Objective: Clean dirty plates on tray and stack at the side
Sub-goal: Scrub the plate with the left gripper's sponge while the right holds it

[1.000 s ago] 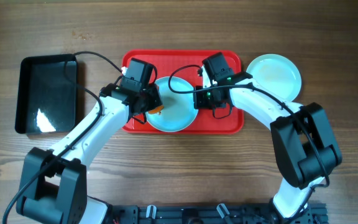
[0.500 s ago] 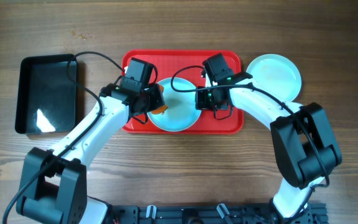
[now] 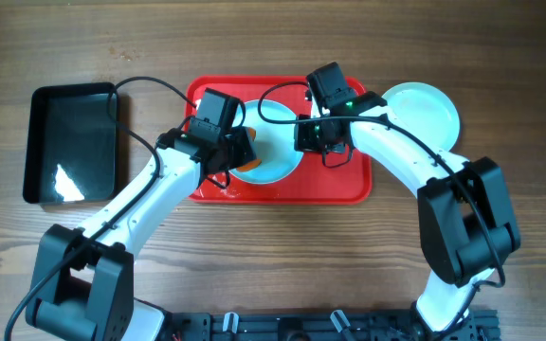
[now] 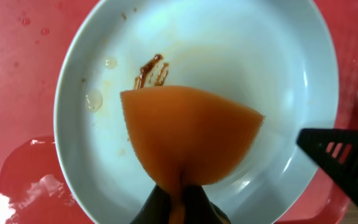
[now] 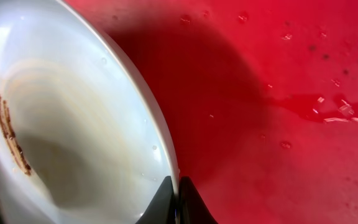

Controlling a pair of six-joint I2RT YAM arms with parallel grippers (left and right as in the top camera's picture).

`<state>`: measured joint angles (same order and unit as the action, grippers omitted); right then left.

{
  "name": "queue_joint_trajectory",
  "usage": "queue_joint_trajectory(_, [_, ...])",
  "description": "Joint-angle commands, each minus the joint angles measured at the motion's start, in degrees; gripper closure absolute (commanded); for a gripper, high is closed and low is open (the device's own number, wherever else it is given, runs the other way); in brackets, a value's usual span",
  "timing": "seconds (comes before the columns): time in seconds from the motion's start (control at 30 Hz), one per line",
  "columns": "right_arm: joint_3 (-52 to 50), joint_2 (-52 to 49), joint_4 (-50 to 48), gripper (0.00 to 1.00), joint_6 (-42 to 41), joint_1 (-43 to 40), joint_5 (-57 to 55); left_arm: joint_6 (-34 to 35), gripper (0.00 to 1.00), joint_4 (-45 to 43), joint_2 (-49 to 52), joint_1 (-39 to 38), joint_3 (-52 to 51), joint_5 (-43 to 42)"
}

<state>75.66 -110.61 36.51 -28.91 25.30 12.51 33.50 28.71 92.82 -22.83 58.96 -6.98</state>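
- The left gripper (image 4: 179, 202) is clenched on an orange sponge (image 4: 191, 137), held over the inside of the smeared plate (image 4: 278, 74), just below its brown smear (image 4: 151, 68).
- The right gripper (image 5: 175, 198) grasps that plate's rim between closed jaws.
- The smeared plate is held up over the red tray (image 3: 349, 185), mid-worktop toward the far edge.
- A second plate (image 3: 425, 114) lies on the wood at the tray's far right corner.
- A black bin (image 3: 72, 142) rests near the left edge.
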Motion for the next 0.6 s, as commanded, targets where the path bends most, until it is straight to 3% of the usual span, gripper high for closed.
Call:
queue_joint_trajectory(0.0, [0.9,-3.6,0.4,0.96,-1.0,-0.5,-2.3,-0.3,0.96,-2.7,0.3,-0.2,-0.3,-0.5])
queue_joint_trajectory(0.57, [0.9,-10.2,-2.7,0.96,-1.3,-0.5,0.2,-0.5,0.96,-6.6,4.1,-0.2,-0.3,3.2])
